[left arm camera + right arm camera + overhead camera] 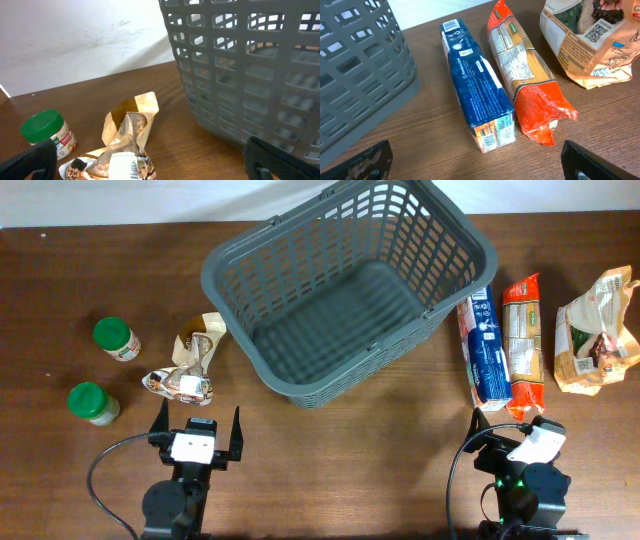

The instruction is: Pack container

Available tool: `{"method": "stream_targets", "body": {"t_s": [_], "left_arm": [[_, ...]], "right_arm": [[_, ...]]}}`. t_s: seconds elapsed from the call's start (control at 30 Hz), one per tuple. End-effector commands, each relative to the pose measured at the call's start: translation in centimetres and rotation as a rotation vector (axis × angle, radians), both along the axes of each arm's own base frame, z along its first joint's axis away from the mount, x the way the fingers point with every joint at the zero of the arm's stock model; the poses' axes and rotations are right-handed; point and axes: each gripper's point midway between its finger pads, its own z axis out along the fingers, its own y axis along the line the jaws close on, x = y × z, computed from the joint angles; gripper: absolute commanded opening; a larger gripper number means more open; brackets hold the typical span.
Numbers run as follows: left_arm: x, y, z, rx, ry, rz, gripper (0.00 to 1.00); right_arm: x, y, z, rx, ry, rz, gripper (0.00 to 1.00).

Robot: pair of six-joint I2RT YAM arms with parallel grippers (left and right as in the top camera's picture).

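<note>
The left gripper [198, 423] is hanging nearest, its fingers spread wide and holding nothing, just short of a crumpled snack packet [180, 384]. The right gripper [510, 428] is likewise sitting agape and empty by the near ends of a blue packet [487, 345] and an orange pasta pack [524, 340]. Beyond, a near green-lidded jar [92, 402], a far green-lidded jar [116, 337], a brown paper pouch [197, 343] and a kraft bag [597, 330] are lying on the wooden table [350, 470]. The dark grey shopping basket [300, 260] is standing farther back at mid-table, with nothing showing inside. Packing is seemingly only beginning: the next move is calling for one arm to reach forward, grasp its nearest packet and lift it over the rim
</note>
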Motion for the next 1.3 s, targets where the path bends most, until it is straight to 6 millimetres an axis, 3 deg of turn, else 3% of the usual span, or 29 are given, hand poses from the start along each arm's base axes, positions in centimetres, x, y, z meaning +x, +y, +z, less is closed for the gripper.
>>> {"method": "stream_targets", "body": {"t_s": [0.0, 0.2, 0.33, 0.43, 0.53, 0.63, 0.73, 0.9, 1.1, 1.27], "left_arm": [[0.0, 0.0, -0.2, 0.013, -0.004, -0.001, 0.99], [0.0, 0.0, -0.1, 0.012, -0.008, -0.003, 0.99], [-0.4, -2.3, 0.4, -0.03, -0.01, -0.13, 0.99], [-0.9, -2.6, 3.4, -0.129, -0.051, -0.143, 0.99], [-2.0, -2.0, 8.9, -0.141, -0.155, -0.121, 0.99], [-3.3, -0.7, 14.2, -0.143, -0.208, -0.057, 0.99], [-4.5, -0.1, 18.9, -0.139, -0.168, -0.028, 0.99], [-3.3, -0.1, 23.1, -0.117, 0.05, -0.009, 0.99], [-0.9, -4.5, 28.0, -0.149, 0.236, -0.233, 0.99], [-1.8, -9.6, 32.6, -0.212, 0.232, -0.556, 0.99]], "right_arm": [[0.0, -0.1, -0.2, 0.002, -0.002, -0.011, 0.99], [0.0, -0.1, -0.2, 0.002, -0.002, -0.011, 0.99], [0.0, -0.1, -0.2, 0.003, -0.003, -0.01, 0.99], [0.0, 0.0, -0.1, 0.007, -0.005, -0.002, 0.99], [0.1, 1.7, 1.3, 0.038, -0.033, 0.09, 0.99], [-0.1, 3.3, 5.1, 0.053, -0.113, 0.176, 0.99], [-0.9, 4.3, 10.0, 0.051, -0.188, 0.23, 0.99], [-2.0, 4.5, 15.8, 0.064, -0.112, 0.229, 0.99], [-1.1, 4.4, 21.8, 0.117, 0.089, 0.221, 0.99], [1.0, 6.0, 28.6, 0.175, 0.109, 0.324, 0.99]]}}
